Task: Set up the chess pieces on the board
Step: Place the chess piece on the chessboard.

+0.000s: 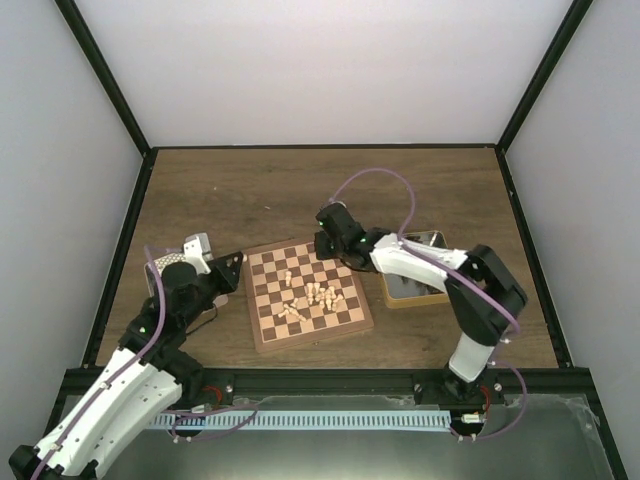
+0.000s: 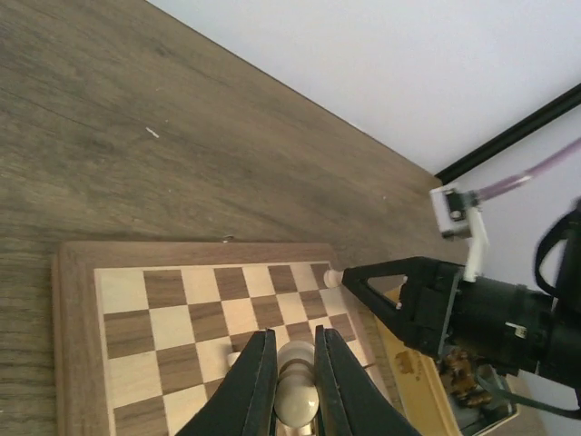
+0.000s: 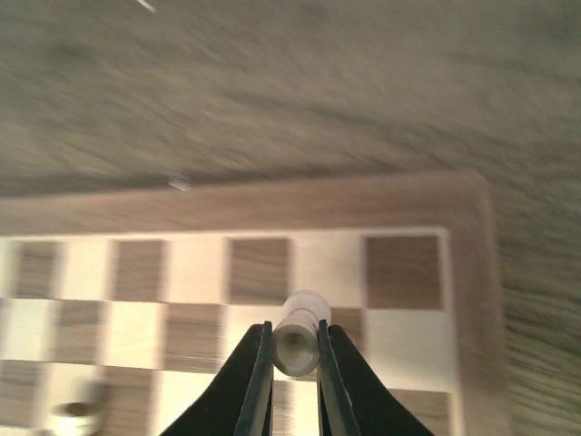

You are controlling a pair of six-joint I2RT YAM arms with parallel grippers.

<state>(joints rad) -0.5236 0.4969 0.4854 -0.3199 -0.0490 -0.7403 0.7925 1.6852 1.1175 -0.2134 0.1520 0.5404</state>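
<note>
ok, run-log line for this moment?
left gripper: shut on pale cream wooden chess piece | right gripper: shut on second cream piece, over square checkered wooden chessboard corner | other pale pieces clustered mid-board

sitting mid-table: board (image 1: 265,300) | lying clustered on its middle squares: chess pieces (image 1: 312,297) | resting just right of board: tin (image 1: 410,288)

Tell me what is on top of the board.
Pale chess pieces cluster near the board's centre, some lying down. The right gripper covers its far right corner, so squares there are hidden.
</note>
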